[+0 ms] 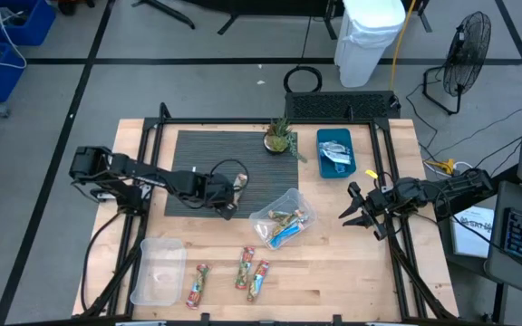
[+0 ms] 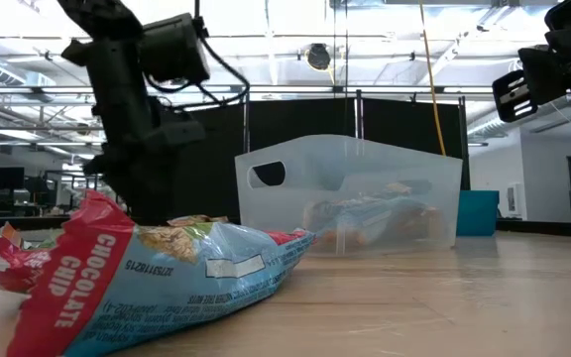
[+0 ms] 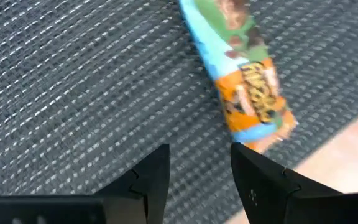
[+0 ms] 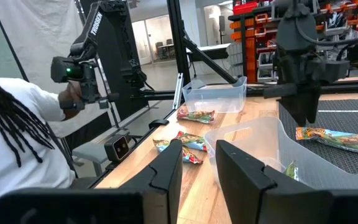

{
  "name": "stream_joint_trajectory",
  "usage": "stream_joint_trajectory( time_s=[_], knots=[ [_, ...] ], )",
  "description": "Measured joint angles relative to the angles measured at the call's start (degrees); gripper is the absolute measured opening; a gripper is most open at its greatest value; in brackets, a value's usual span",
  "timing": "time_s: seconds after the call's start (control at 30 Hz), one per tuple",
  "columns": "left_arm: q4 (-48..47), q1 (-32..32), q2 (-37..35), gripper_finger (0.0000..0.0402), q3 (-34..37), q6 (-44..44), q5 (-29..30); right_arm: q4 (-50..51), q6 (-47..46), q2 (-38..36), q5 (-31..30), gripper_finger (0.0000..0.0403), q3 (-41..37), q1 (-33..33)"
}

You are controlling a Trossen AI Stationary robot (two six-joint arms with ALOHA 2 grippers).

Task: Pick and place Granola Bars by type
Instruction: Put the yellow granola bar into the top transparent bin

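**A robotics lab in a big industrial hall**

I am looking into a lab or workshop: the pale wooden worktable (image 1: 333,272) stands on a grey concrete floor marked with black tape lines (image 1: 198,62). Around it I see a black pedestal fan (image 1: 465,54), blue storage bins (image 1: 12,27), orange racking (image 4: 247,25) and a seated person in white (image 4: 17,137).

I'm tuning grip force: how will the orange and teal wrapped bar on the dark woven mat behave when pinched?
The orange and teal foil-wrapped granola bar lies flat, so it probably won't roll. Its glossy wrapper may slip between the left gripper fingers. It looks small and light.
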State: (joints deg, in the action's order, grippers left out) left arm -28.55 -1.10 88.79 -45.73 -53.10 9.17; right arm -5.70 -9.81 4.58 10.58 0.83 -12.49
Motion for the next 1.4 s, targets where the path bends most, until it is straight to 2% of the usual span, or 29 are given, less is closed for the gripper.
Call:
stream_joint_trajectory(
  time_s=[0.13, 0.3, 0.4, 0.77, 1.03, 1.3, 1.4],
  knots=[
    [6.9, 0.9, 0.0, 0.0172, 2.1, 2.5, -0.3, 0.0, 0.0, 0.0, 0.0, 0.0089, 0.0, 0.0],
    [18.4, 1.9, 0.0, 0.0172, 4.4, 7.0, -6.0, 0.0, 0.0, 0.0, 0.0, 0.0089, 0.0, 0.0],
    [22.3, 2.5, 0.0, 0.0172, 5.3, 8.2, -7.2, 0.0, 0.0, 0.0, 0.0, 0.0089, 0.0, 0.0],
    [22.7, 3.1, 0.1, 0.0172, 5.4, 5.9, -3.5, 0.0, 0.0, 0.0, 0.0, 0.0089, 0.0, 0.0],
    [24.1, 3.1, 4.3, 0.0172, 5.3, 2.8, -3.0, 0.0, 0.0, 0.0, 0.0, 0.0089, 0.0, 0.0],
    [28.8, 3.4, 5.6, 0.0172, 5.4, 6.3, -4.9, 0.0, 0.0, 0.0, 0.0, 0.0089, 0.0, 0.0],
    [29.6, 3.3, 5.4, 0.0152, 5.4, 7.8, -6.8, 0.0, 0.0, 0.0, 0.0, 0.0089, 0.0, 0.0]
  ],
)
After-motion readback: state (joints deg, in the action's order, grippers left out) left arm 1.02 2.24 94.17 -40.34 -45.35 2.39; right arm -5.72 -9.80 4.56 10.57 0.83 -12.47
